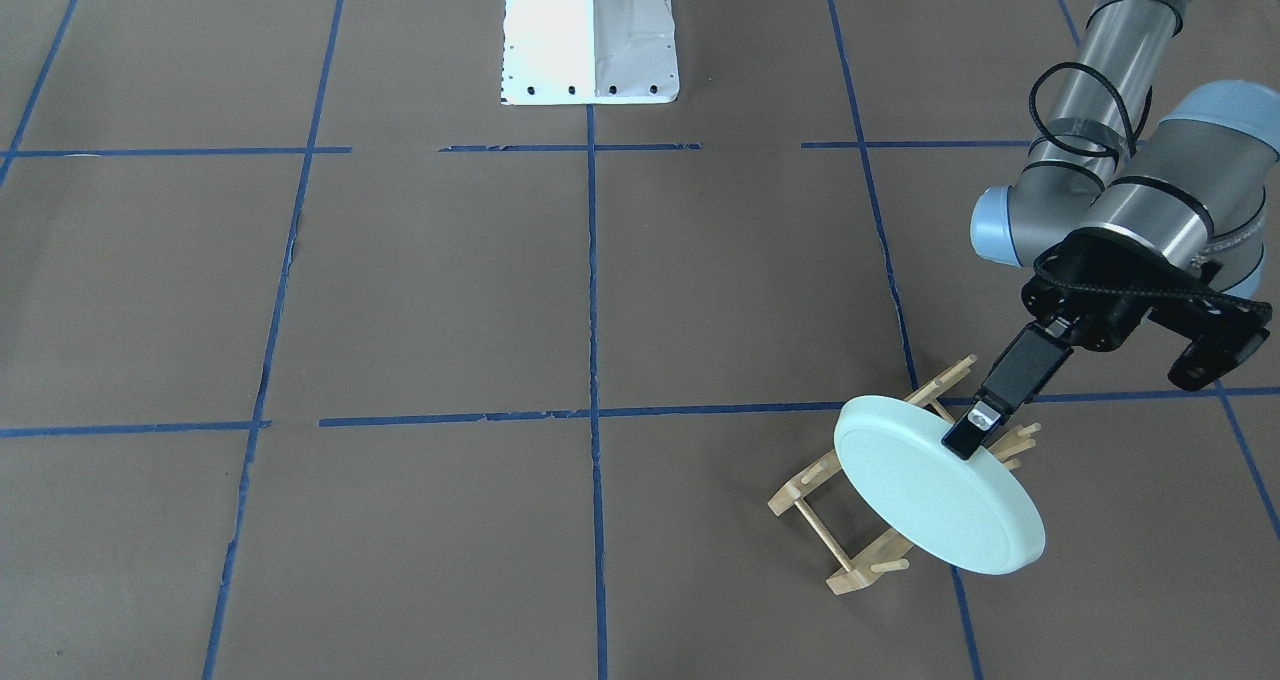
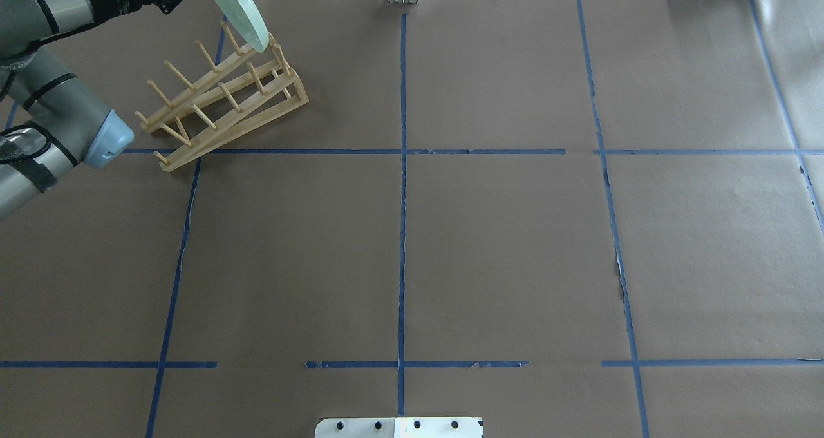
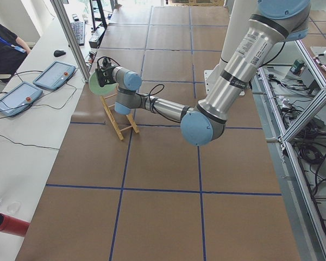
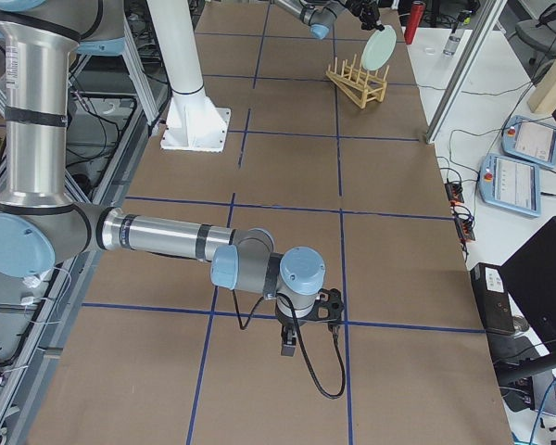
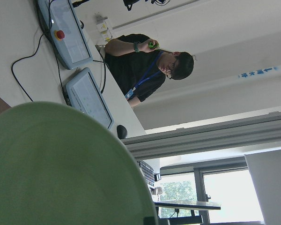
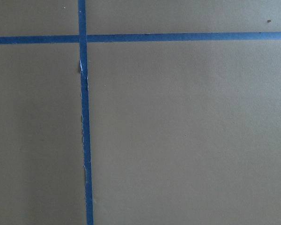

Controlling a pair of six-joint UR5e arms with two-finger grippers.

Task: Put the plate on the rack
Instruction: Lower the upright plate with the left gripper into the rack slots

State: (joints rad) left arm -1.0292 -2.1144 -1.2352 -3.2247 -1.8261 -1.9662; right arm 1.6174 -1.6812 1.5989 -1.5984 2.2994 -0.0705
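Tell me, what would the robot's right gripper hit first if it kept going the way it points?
The right gripper points down, so it would probably meet the brown table first, beside a blue tape cross. Nothing else shows under it.

The pale green plate (image 5: 61, 168) fills the lower left, its curved rim arching across the view. Behind it lies a white tabletop (image 5: 14, 28) carrying two grey tablets: one (image 5: 70, 35) with a red button (image 5: 60, 34) and a black cable (image 5: 23, 70), the other (image 5: 89, 101) just beside the plate's rim. A dark mouse (image 5: 121, 131) sits near it. A person (image 5: 136, 70) in a black shirt, blue lanyard and glasses holds something small and green. A metal beam (image 5: 210, 136) crosses above a bright window (image 5: 178, 192).
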